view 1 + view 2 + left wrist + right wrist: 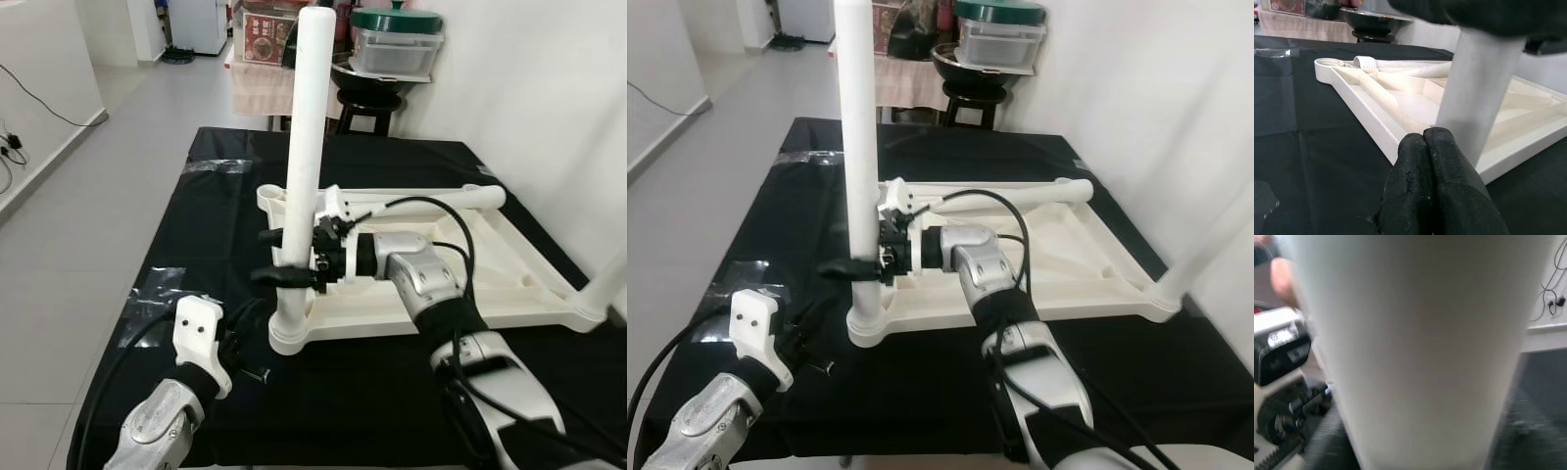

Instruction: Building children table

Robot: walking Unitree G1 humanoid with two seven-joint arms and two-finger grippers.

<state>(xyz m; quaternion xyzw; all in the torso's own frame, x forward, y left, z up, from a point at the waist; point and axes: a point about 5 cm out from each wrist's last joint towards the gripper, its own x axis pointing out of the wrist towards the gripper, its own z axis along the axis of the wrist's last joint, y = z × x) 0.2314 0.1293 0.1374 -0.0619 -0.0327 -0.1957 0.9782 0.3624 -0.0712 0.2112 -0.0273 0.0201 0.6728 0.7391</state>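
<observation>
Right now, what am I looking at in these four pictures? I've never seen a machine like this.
It is a humanoid robot. The two wide pictures come from its head, the two close ones from cameras on its wrists. On a black-covered table lies a white children's tabletop, upside down. The right gripper is closed around a white leg that stands upright at the near corner. The left gripper, fingers together and holding nothing, waits low beside it. Another leg lies across the tabletop.
</observation>
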